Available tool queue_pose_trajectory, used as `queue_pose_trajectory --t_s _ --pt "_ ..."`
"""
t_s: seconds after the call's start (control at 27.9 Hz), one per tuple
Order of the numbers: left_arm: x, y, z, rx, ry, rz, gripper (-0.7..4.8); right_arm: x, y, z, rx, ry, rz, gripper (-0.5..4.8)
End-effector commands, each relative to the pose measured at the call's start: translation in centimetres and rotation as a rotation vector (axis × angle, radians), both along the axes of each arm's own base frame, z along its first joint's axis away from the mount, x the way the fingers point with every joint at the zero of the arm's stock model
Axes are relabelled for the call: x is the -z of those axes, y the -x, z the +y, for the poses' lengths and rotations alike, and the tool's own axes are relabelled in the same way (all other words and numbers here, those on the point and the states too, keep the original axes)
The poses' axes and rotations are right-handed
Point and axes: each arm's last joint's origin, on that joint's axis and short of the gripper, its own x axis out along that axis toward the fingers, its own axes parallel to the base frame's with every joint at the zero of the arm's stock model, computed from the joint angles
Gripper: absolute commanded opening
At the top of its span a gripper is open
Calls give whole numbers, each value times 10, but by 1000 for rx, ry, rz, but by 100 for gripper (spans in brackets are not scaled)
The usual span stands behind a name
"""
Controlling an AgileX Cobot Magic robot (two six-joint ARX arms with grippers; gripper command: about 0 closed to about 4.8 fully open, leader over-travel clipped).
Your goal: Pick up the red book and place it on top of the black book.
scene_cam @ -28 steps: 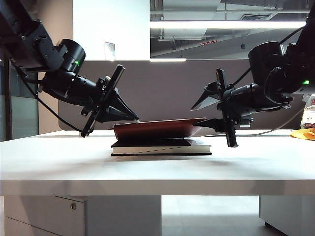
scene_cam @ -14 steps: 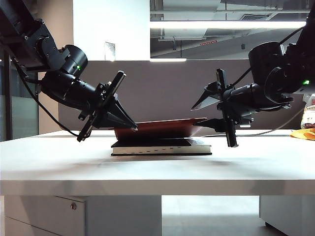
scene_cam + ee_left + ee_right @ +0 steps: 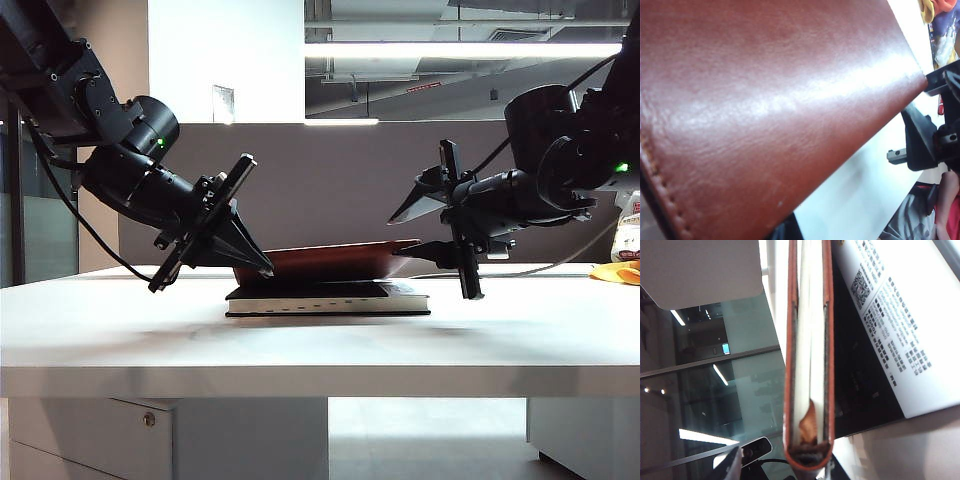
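Note:
The red book (image 3: 330,262) hangs slanted just above the black book (image 3: 330,298), which lies flat on the table. Its left end is low, close to the black cover, and its right end is higher. My left gripper (image 3: 265,268) points down to the right and is shut on nothing, at the left end. In the left wrist view the red cover (image 3: 765,100) fills the picture, with one dark finger (image 3: 785,233) at its edge. My right gripper (image 3: 394,240) stands open around the right end, which rests on the lower finger. The upper finger (image 3: 734,464) is apart from the red book (image 3: 810,340). The black book (image 3: 860,390) lies beneath it.
The white table (image 3: 320,340) carries both books near its middle. A yellow object (image 3: 615,272) and a white packet (image 3: 628,235) sit at the far right edge. A grey partition (image 3: 330,180) stands behind the table.
My left gripper has tipped further downward, and the red book's left end has stayed still. The right gripper and the book's right end have stayed still.

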Motion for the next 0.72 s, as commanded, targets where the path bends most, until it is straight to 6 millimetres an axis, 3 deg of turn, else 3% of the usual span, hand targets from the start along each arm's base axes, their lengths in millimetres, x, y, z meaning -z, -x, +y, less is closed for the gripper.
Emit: queue_pose_trajectory --t_s 0.04,0.72 --pt "-4 -3 0 -6 0 -33 -5 -10 -1 2 -7 -15 -56 208" --pt "-6 -23 -5 -1 16 -11 -5 -10 0 3 -40 -22 -54 208"
